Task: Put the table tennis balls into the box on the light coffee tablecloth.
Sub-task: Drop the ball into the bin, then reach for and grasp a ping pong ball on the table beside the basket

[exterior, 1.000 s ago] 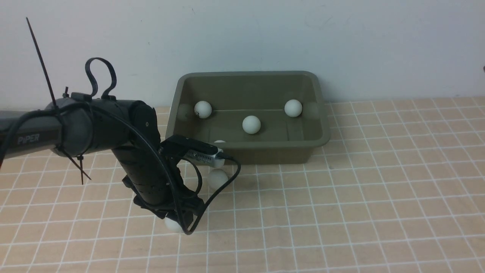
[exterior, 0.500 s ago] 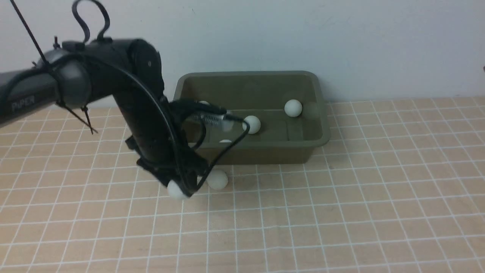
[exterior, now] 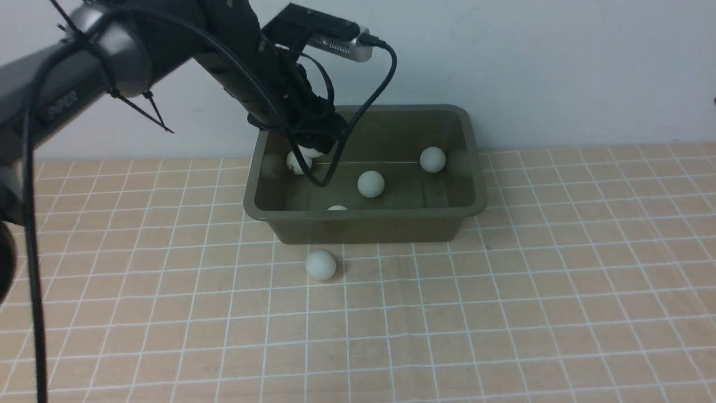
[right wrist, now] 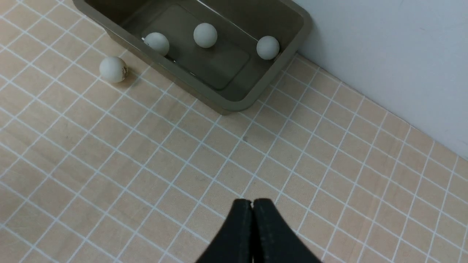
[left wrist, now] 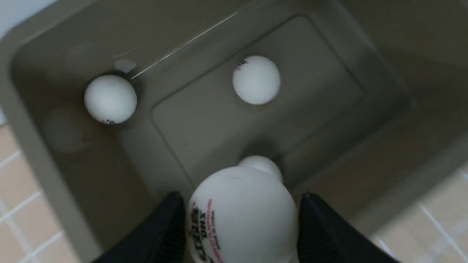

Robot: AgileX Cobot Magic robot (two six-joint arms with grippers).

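Note:
The olive-green box (exterior: 369,215) stands at the back of the light coffee tablecloth (exterior: 503,308). Several white table tennis balls lie in it, among them one in the middle (exterior: 371,183) and one at the right (exterior: 432,159). Another ball (exterior: 321,265) rests on the cloth just before the box's front wall. My left gripper (exterior: 313,146) hangs over the box's left end, shut on a printed ball (left wrist: 241,215) between its black fingers (left wrist: 321,230). My right gripper (right wrist: 252,202) is shut and empty above bare cloth, with the box (right wrist: 234,106) ahead of it.
A pale wall (exterior: 559,67) rises right behind the box. The left arm's cable (exterior: 380,89) loops down over the box's left rear. The checked cloth runs wide to the right and front of the box.
My left arm has lifted its ball off the cloth before the box's left corner and carried it up and back over the box. The right gripper has not moved.

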